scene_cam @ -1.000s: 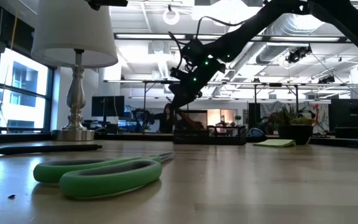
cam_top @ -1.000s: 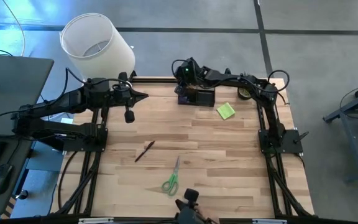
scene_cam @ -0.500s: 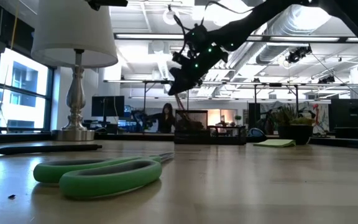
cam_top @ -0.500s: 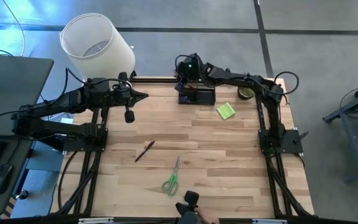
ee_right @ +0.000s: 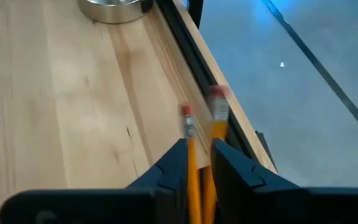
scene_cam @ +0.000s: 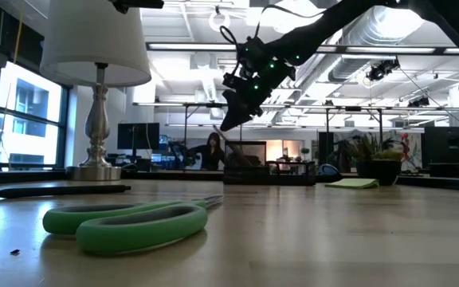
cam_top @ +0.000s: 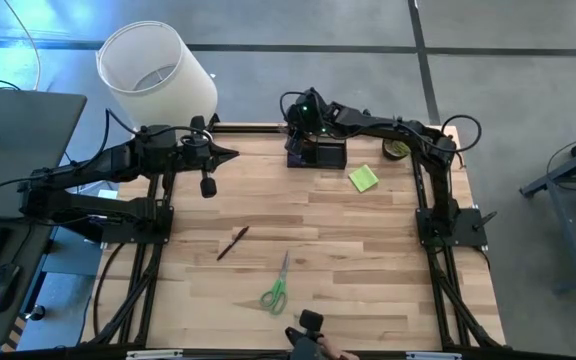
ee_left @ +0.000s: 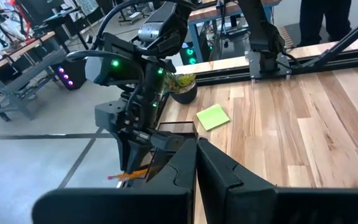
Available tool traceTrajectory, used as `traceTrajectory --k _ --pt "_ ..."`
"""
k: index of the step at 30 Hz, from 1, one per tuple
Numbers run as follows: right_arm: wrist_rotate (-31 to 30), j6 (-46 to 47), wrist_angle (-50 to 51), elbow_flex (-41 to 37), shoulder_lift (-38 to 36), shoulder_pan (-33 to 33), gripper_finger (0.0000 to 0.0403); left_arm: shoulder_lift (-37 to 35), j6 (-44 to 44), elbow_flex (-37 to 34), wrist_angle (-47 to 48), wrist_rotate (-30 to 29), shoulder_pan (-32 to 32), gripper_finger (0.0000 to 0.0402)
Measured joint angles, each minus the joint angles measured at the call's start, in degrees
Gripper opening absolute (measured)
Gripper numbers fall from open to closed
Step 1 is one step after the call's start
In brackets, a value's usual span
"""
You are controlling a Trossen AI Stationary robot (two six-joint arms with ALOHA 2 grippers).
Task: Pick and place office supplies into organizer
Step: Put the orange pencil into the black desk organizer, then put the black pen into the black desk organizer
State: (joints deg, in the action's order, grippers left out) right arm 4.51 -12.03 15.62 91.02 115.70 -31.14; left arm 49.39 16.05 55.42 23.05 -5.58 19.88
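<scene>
at the far edge of the table (cam_top: pixel 368 230) the organizer (cam_top: pixel 318 156) already holds two pencils (ee_right: pixel 188 134), leaning with eraser ends up. the right gripper (scene_cam: pixel 228 121) hovers just above them, fingers slightly apart and empty. left to place, by my reckoning: the scissors (cam_top: pixel 276 287), lying lengthwise toward the organizer, the sticky-note pad (cam_top: pixel 363 178), and the pen (cam_top: pixel 232 243), lying diagonally. the left gripper (cam_top: pixel 208 186) waits closed beside the lamp (cam_top: pixel 156 70).

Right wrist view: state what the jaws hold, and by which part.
Cannot be told. Two orange pencils run through the right gripper, eraser ends out ahead, but whether it grips them does not show.
</scene>
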Motion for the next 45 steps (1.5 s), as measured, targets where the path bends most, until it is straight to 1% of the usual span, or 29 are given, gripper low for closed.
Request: traceTrajectory --k 5,10,14,17,20,24,26,29,34,39,43,45 --pt "0.28 0.0 0.47 0.0 0.0 0.0 0.0068 0.0 0.0 0.0 0.0 -0.01 0.0 0.0001" --pt "-0.03 -0.93 4.05 -0.01 -0.32 0.0 0.0069 0.0 -0.02 0.0 0.06 -0.02 0.0 0.0001" --pt "-1.49 -2.44 8.46 -0.02 -4.44 0.0 0.0069 0.0 -0.02 0.0 0.32 0.0 -0.02 0.0001" --pt "-1.87 -1.93 15.7 0.04 -9.3 0.04 0.0066 0.0 -0.2 0.0 0.31 -0.02 -0.02 0.0001" --pt "-1.68 2.14 27.14 0.04 -12.55 0.04 0.006 0.0 -0.26 0.0 0.31 -0.01 0.0 0.0001" --pt "-0.98 8.62 43.46 -0.15 -13.35 0.37 0.0052 0.0 -0.97 0.0 0.31 -0.02 0.0 0.0001" --pt "-1.35 10.29 45.86 -2.32 -13.58 1.35 0.0052 0.0 -1.35 0.0 0.35 0.13 -0.02 0.0001" --pt "-0.5 10.65 42.39 -8.91 -15.41 3.37 0.0061 0.01 -1.48 0.0 1.22 0.83 -0.02 0.0001" --pt "3.23 11.98 26.03 -21.01 -20.37 7.4 0.0083 0.0 -1.55 0.0 1.62 0.87 0.0 0.0001" --pt "2.4 10.27 9.71 -29.11 -24.65 11.81 0.0096 0.65 -1.52 0.0 0.97 0.87 -0.01 0.0001" --pt "-0.32 10.73 4.84 -32.98 -26.87 13.82 0.0094 2.28 -1.53 0.0 0.85 0.86 -0.02 0.0001" --pt "-0.82 11.82 0.88 -36.3 -28.85 14.69 0.0089 3.58 -1.64 0.02 1.14 0.9 -0.02 0.0001"
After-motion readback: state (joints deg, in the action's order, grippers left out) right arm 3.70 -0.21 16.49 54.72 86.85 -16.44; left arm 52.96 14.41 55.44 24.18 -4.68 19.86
